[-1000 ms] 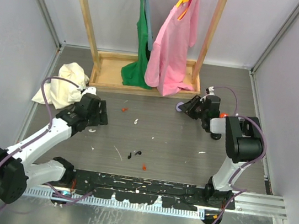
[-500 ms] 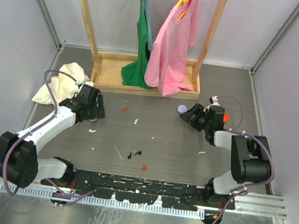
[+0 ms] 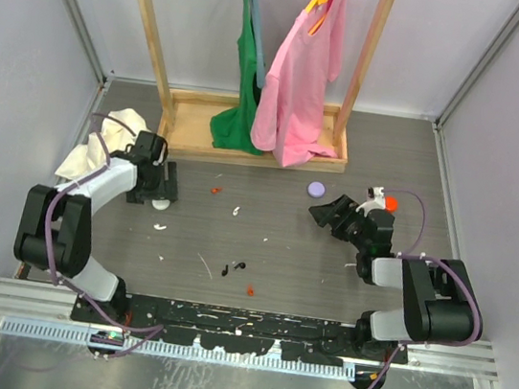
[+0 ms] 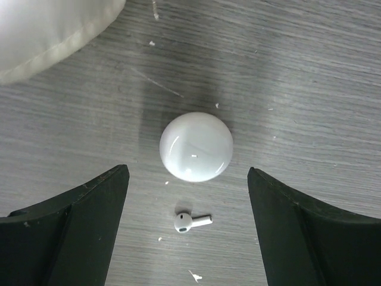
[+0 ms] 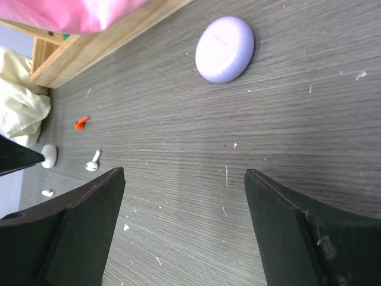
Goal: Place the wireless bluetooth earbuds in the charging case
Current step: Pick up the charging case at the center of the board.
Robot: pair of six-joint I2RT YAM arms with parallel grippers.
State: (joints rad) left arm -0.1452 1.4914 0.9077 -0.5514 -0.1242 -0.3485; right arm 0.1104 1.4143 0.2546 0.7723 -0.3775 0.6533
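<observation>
A closed lilac charging case [image 5: 225, 49] lies on the grey floor, also seen as the lilac charging case [image 3: 316, 189] near the rack. My right gripper [image 5: 184, 174] is open and empty, a little short of it; from above, the right gripper [image 3: 327, 212] sits just front-right of it. A white round case [image 4: 196, 146] lies ahead of my open left gripper [image 4: 187, 179]. One white earbud [image 4: 190, 221] lies on the floor between its fingers. The left gripper [image 3: 165, 189] hovers by the white case [image 3: 159, 204]. Another earbud [image 3: 236, 212] lies mid-floor, also the earbud [image 5: 92, 164].
A wooden clothes rack [image 3: 248, 140] with pink and green garments stands at the back. A cream cloth [image 3: 102, 148] is bunched at the left, close to my left arm. Small orange bits [image 3: 215, 189] and black scraps [image 3: 233, 268] dot the floor.
My right gripper opened, let go of the lilac case and drew back toward the front right. My left arm swung left and back until it stood over the white case and earbud.
</observation>
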